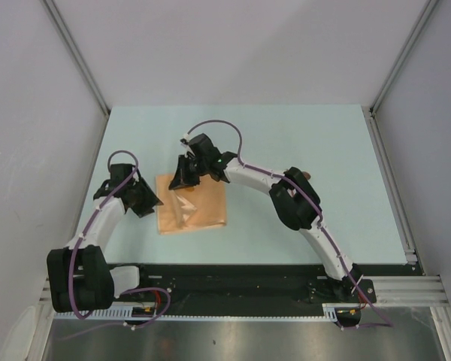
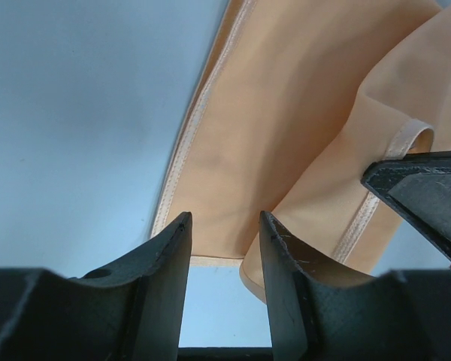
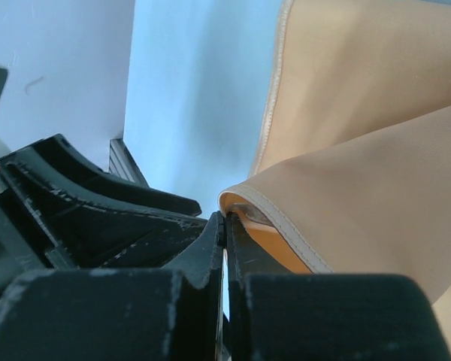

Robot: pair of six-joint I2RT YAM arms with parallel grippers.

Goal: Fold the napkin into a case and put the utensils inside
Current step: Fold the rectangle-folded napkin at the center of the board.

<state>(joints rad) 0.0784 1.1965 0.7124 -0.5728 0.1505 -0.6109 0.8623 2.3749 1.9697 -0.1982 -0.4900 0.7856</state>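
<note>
The napkin (image 1: 195, 212) lies on the pale blue-green worktop (image 1: 301, 150), a little left of centre, between my two arms. Most of it rests flat. One flap is lifted and draped back over the flat layer, so a soft fold runs across the cloth.

My right tool (image 1: 186, 174) sits at the napkin's far left corner. Its jaws are pressed together on the stitched edge of the raised flap, and my right wrist view shows that edge pinched at the very tips.

My left tool (image 1: 145, 197) is at the napkin's left side, nearer my base. Its jaws stand about half apart and clamp nothing. Through the gap I see the near edge of the flat layer and a strip of bare worktop. The raised flap's lower corner hangs just beside one of its fingers (image 2: 289, 286).
</note>
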